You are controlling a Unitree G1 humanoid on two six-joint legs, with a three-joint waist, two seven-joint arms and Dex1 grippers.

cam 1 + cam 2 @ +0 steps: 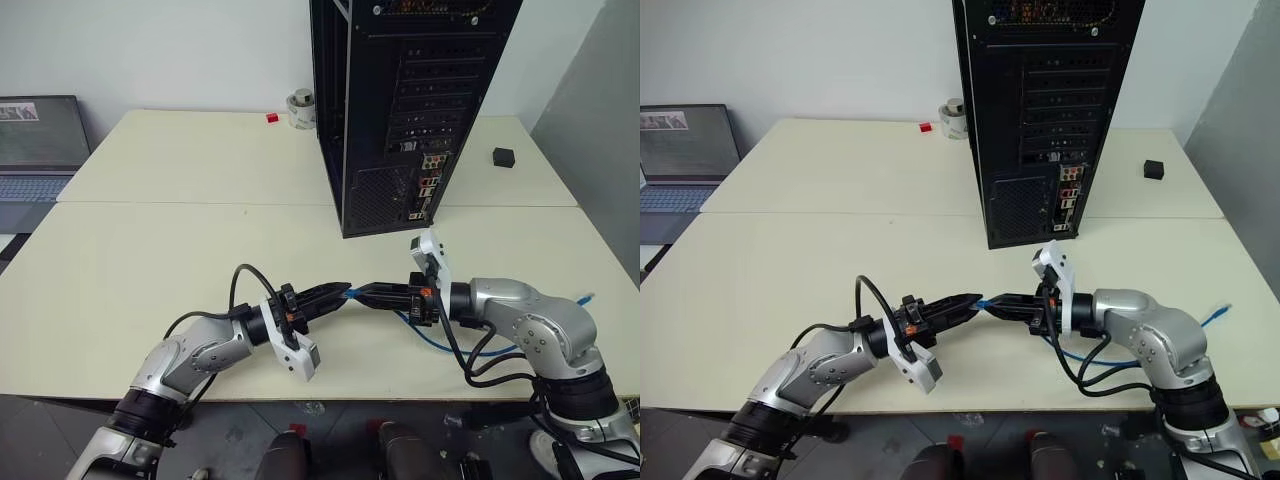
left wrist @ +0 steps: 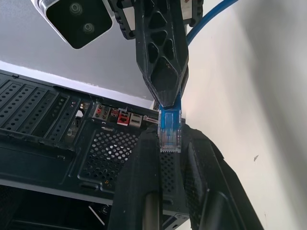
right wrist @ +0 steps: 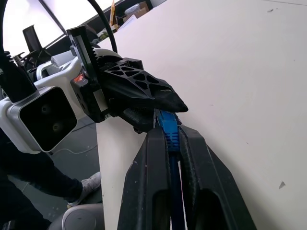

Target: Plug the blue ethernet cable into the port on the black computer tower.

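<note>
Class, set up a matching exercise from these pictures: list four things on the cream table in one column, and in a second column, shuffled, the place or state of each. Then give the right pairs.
Things
1. bright-blue ethernet cable
2. tall black metal computer tower
3. flat grey laptop
4. small black block

Places or states
A. open, at the table's far left edge
B. upright at the far middle, rear connectors facing the robot
C. lying alone to the right of the tower
D. pinched between the left gripper and the right gripper

Pairs: 1-D, 2-B, 3-A, 4-C
</note>
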